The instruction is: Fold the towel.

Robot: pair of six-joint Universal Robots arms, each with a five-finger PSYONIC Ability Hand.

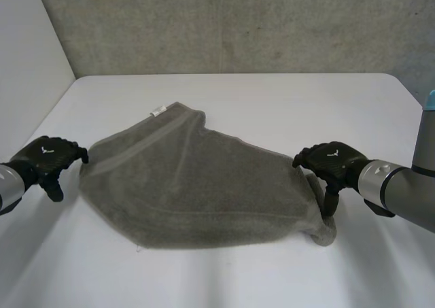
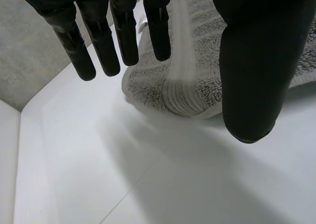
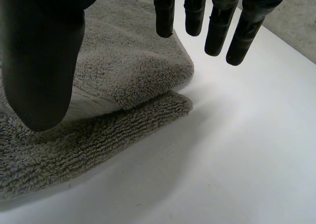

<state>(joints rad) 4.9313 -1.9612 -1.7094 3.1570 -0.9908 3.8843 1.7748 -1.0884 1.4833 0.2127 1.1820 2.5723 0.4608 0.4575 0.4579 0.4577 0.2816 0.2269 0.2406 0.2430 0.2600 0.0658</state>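
Head view. A grey towel (image 1: 197, 185) lies rumpled at the middle of the white table (image 1: 272, 97), its long axis running from 9 o'clock to 3 o'clock. A small white label (image 1: 158, 110) sits on the towel's edge at about 11 o'clock, and a flat woven band runs from there toward the 9 o'clock corner. The left hand (image 1: 49, 158) is at 9 o'clock of the towel, just beside that corner. The right hand (image 1: 331, 162) is at 3 o'clock, over the bunched end of the cloth. A grey wall (image 1: 238, 22) closes the table at 12 o'clock.

Left wrist view. The fingers (image 2: 101, 41) are straight and slightly spread, and the thumb (image 2: 256, 61) stands well apart from them. The towel's corner (image 2: 197, 80), crossed by the woven band, lies on the table (image 2: 148, 184) below the gap between them, and nothing is pinched.

Right wrist view. The fingers (image 3: 217, 31) are straight and set close side by side, and the thumb (image 3: 42, 61) is held wide of them. Beneath the palm the towel (image 3: 128, 66) shows two layers, the upper one lying over the lower. The fingertips hang over the layers' outer edge and the bare table (image 3: 237, 159), and no cloth is gripped.
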